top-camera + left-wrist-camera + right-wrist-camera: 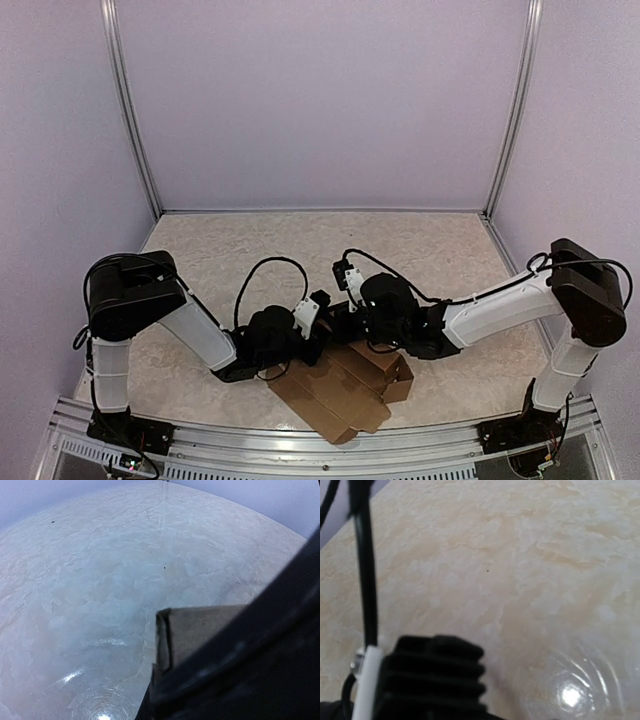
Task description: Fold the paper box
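Observation:
The paper box, a brown die-cut cardboard sheet, lies near the table's front edge. Its right end is raised into low box walls. Both arms meet over its far edge. My left gripper is shut at that edge. In the left wrist view a brown flap sticks out from behind a blurred dark finger, pinched there. My right gripper sits just to the right of the left one, above the sheet's far edge. Its fingers are hidden in the right wrist view, and I see nothing held in it.
The marbled beige table stretches to the back, with lilac walls and metal posts around it. In the right wrist view a black ribbed housing with a white part and a black cable of the left arm are close by.

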Controlling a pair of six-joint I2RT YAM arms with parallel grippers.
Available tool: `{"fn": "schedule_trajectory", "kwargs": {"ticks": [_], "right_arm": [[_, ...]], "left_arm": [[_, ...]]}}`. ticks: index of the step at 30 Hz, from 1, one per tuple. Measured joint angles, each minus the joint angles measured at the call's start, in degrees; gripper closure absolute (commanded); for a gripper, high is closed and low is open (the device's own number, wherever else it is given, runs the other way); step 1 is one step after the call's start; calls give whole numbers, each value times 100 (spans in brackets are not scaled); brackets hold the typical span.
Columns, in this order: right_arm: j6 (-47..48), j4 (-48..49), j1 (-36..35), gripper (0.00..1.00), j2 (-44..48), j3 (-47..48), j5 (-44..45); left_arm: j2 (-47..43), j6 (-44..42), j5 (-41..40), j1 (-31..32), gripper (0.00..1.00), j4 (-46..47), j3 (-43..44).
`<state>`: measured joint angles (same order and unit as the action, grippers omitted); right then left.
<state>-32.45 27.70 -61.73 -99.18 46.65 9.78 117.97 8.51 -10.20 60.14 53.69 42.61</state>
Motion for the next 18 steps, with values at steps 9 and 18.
{"fn": "schedule_trajectory", "kwargs": {"ticks": [9, 18], "right_arm": [[111, -1174, 59, 88, 1191, 35, 214], [323, -2238, 205, 99, 2813, -116, 402]], "left_arm": [[-83, 2, 35, 2, 100, 74, -127], [-647, 0, 358, 2, 100, 26, -348]]}}
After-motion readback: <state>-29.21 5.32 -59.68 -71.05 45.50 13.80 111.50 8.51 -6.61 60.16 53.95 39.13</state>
